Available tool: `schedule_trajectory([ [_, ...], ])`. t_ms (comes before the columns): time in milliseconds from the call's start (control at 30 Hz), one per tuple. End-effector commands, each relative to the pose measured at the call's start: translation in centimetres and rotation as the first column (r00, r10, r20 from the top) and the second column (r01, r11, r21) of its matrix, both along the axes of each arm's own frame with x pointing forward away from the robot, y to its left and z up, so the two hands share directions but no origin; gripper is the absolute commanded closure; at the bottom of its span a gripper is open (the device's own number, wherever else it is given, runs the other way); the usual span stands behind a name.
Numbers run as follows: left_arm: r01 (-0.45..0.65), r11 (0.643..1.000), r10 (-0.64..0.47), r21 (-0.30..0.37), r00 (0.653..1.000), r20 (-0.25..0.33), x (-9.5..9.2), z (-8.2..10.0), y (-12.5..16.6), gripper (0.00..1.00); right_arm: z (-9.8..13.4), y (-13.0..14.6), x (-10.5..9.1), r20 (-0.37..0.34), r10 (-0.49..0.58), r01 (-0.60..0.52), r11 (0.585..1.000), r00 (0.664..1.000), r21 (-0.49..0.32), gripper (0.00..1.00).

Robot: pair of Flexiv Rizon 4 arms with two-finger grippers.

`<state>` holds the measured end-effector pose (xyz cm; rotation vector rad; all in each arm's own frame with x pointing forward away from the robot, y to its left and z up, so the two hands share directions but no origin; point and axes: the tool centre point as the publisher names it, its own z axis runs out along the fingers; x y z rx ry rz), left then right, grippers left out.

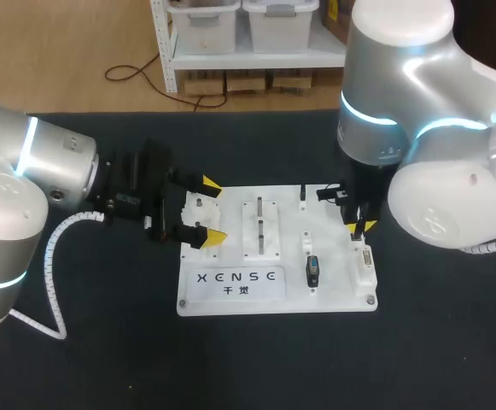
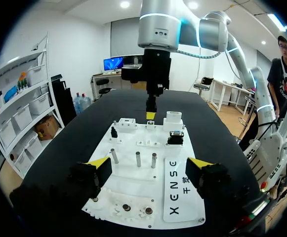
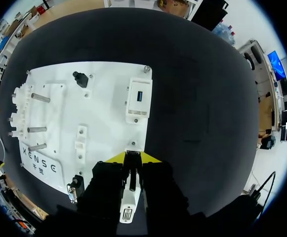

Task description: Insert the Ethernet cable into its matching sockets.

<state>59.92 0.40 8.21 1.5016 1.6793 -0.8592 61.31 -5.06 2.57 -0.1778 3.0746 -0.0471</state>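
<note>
- The right gripper (image 3: 132, 159) hangs over the 3 o'clock edge of the white board (image 1: 333, 295). Its jaws are pressed nearly together on a slim dark piece, which I take to be the Ethernet plug (image 3: 132, 173). No trailing cable shows.
- The plug's long axis seems to run along the jaws, pointing down at the board.
- In the head view a white socket block (image 1: 364, 260) sits just at 6 o'clock from these jaws. In the right wrist view a second block with a blue-faced port (image 3: 139, 98) lies at 12 o'clock, ahead of them. I cannot tell whether either one matches the plug.
- The plug is already down at its socket, so the coming move is to open the jaws and let it go.
- The left gripper (image 2: 149, 167) sits at the board's 9 o'clock edge with its jaws spread wide and holding nothing. It is well apart from both blocks, so the right arm is the nearer one.
- The blue port looks unfilled. A black connector (image 1: 313, 272) stands seated in its mount on the board, at 9 o'clock from the first block.
</note>
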Motion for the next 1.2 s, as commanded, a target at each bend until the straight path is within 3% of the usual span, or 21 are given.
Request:
schedule_trajectory([
  [33,0.0,1.0,0.0,-0.006,1.0,0.004,-0.06,-0.17,0.09,0.0,-1.15,-0.09,0.07,-0.002,0.0,0.0,1.0,1.0,-0.006,1.0],
  [533,0.0,1.0,0.0,-0.006,1.0,0.004,-0.06,-0.17,0.09,0.0,-1.33,-0.14,0.13,0.015,0.015,-0.015,0.999,1.0,-0.033,1.0],
  [567,0.0,1.0,0.0,-0.006,1.0,0.004,-0.06,-0.17,0.09,0.0,-1.02,-0.07,0.19,0.023,0.03,-0.029,0.999,0.999,-0.045,0.89],
  [600,0.0,1.0,0.0,-0.006,1.0,0.004,-0.06,-0.17,0.09,0.0,-1.02,-0.07,0.19,0.023,0.03,-0.029,0.999,0.999,-0.045,0.51],
  [633,0.0,1.0,0.0,-0.006,1.0,0.004,-0.06,-0.17,0.09,0.0,-1.02,-0.07,0.19,0.023,0.03,-0.029,0.999,0.999,-0.045,0.0],
  [1200,0.0,1.0,0.0,-0.006,1.0,0.004,-0.06,-0.17,0.09,0.0,-1.02,-0.07,0.19,0.023,0.03,-0.029,0.999,0.999,-0.045,0.0],
])
